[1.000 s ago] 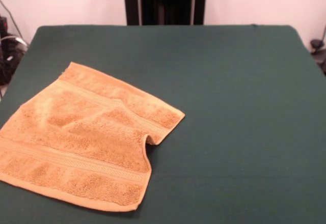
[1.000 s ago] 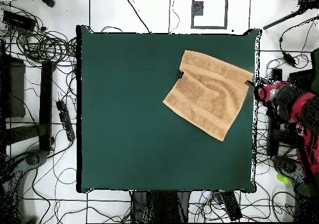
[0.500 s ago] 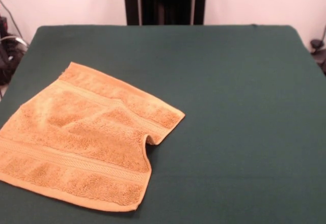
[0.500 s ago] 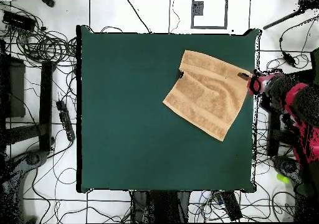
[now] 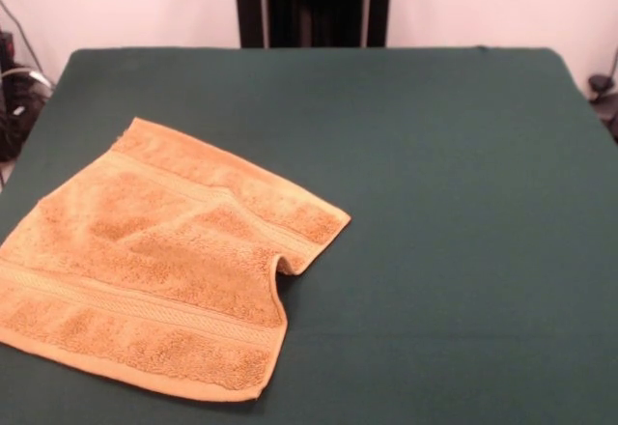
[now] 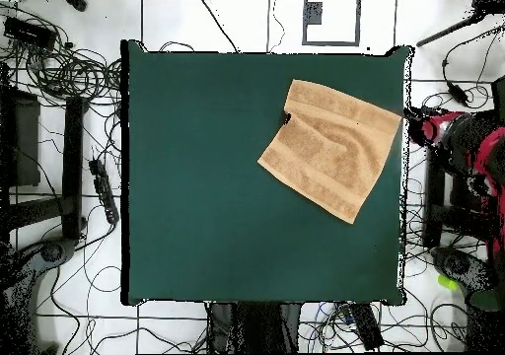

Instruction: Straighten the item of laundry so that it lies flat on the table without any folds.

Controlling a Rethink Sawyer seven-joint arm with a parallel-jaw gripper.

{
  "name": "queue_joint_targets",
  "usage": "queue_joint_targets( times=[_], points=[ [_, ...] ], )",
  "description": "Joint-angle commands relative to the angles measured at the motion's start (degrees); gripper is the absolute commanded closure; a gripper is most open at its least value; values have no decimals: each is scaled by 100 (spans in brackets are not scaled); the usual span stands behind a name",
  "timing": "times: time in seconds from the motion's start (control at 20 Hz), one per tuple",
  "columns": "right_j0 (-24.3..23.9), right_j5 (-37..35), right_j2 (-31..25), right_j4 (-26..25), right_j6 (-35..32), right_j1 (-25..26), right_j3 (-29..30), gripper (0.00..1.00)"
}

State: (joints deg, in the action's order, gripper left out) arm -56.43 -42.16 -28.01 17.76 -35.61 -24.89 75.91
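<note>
My gripper [image 6: 415, 130] hangs just off the table [image 6: 217, 223] edge, beside the towel [image 6: 330, 149] corner; jaw state unreadable.

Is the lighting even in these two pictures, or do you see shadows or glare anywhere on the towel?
Front view: soft, even light with no glare; the orange-tan terry towel casts a small dark shadow under its curled-up edge onto the dark green felt table. Overhead view: flat light, the towel shows only faint shading along a ridge across its middle; the table looks uniformly lit.
</note>
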Motion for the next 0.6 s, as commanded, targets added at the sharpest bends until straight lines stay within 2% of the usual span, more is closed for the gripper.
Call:
queue_joint_targets(
  times=[0.05, 0.15, 0.25, 0.4, 0.5, 0.6],
  points=[
    [171, -1216, 148, -702, 10, 790, -788, 0],
    [165, -1335, 149, -860, 84, 828, -931, 0],
    [144, -1199, 88, -706, -369, 710, -654, 0],
    [43, -172, -260, -141, -1329, 390, 307, 0],
    [163, 439, -174, -61, -1858, 165, 649, 0],
    [317, 841, 61, -78, -2225, 30, 749, 0]
  ],
)
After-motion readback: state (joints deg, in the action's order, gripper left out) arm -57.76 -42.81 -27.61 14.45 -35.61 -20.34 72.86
